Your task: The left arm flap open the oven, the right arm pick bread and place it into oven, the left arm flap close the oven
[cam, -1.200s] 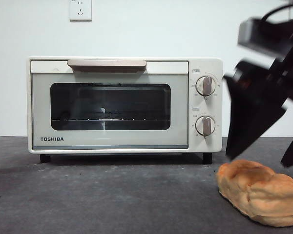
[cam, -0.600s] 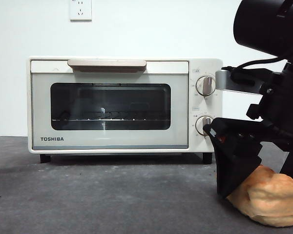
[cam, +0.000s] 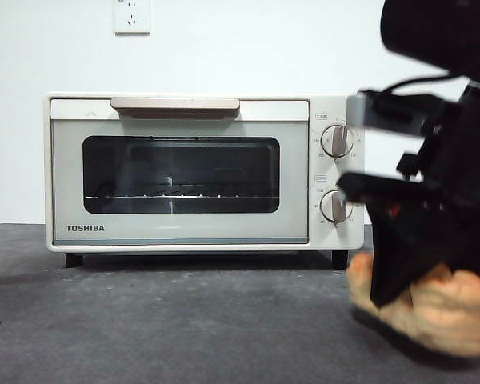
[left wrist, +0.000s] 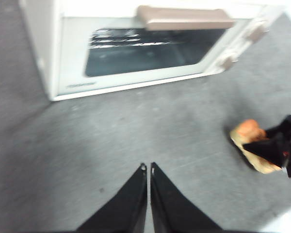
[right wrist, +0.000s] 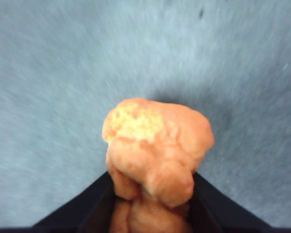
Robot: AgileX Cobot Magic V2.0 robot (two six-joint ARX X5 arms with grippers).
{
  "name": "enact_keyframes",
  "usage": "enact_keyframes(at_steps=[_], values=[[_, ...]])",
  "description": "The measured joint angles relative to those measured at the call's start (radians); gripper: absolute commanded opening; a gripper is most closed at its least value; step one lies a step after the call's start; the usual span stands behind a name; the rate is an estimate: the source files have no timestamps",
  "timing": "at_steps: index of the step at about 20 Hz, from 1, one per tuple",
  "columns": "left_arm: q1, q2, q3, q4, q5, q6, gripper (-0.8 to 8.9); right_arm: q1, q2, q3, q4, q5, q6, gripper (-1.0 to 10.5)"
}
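The oven [cam: 204, 172] door is shut, its handle [cam: 174, 106] untouched, yet the right gripper [right wrist: 150, 194] already pinches the bread [cam: 432, 308] between its jaws at the near right of the table [cam: 184, 328]. The left gripper [left wrist: 149, 170] hovers in front of the oven, jaws pressed together. Opening, placing and closing all remain. The closed door blocks the way; a wall socket [cam: 132, 14] sits above

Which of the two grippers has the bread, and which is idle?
The right gripper: its jaws sit on either side of the bread. The left gripper hangs shut and holds nothing, over bare table before the closed oven.
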Motion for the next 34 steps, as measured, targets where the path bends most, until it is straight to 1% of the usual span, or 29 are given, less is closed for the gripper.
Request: enact_keyframes(at_steps=[2,4,7,9,14,17,20,26,30,34], values=[[-0.021,0.011,0.000,0.050,0.002,-0.026,0.17,0.000,-0.053,0.021,-0.035,0.000,0.000,1.6],[-0.057,0.035,0.000,0.133,0.002,-0.066,0.17,0.000,-0.108,0.052,-0.083,0.000,-0.005,1.6],[-0.127,0.092,0.000,0.283,-0.002,-0.134,0.17,0.000,-0.191,0.101,-0.164,0.000,-0.012,1.6],[-0.177,0.150,0.000,0.388,-0.024,-0.171,0.17,0.000,-0.236,0.138,-0.212,0.000,-0.024,1.6],[-0.274,0.329,0.000,0.611,-0.113,-0.202,0.17,0.000,-0.305,0.244,-0.318,0.000,-0.048,1.6],[-0.307,0.441,0.028,0.686,-0.160,-0.203,0.17,0.000,-0.327,0.287,-0.344,0.000,-0.061,1.6],[-0.326,0.520,0.073,0.721,-0.204,-0.190,0.17,0.000,-0.342,0.295,-0.348,0.000,-0.064,1.6],[-0.353,0.635,0.145,0.727,-0.245,-0.117,0.17,0.000,-0.343,0.295,-0.354,0.000,-0.064,1.6],[-0.370,0.682,0.152,0.727,-0.283,-0.081,0.17,0.000,-0.343,0.295,-0.354,0.000,-0.064,1.6],[-0.377,0.707,0.159,0.737,-0.290,-0.064,0.17,0.000,-0.343,0.295,-0.354,0.000,-0.064,1.6]])
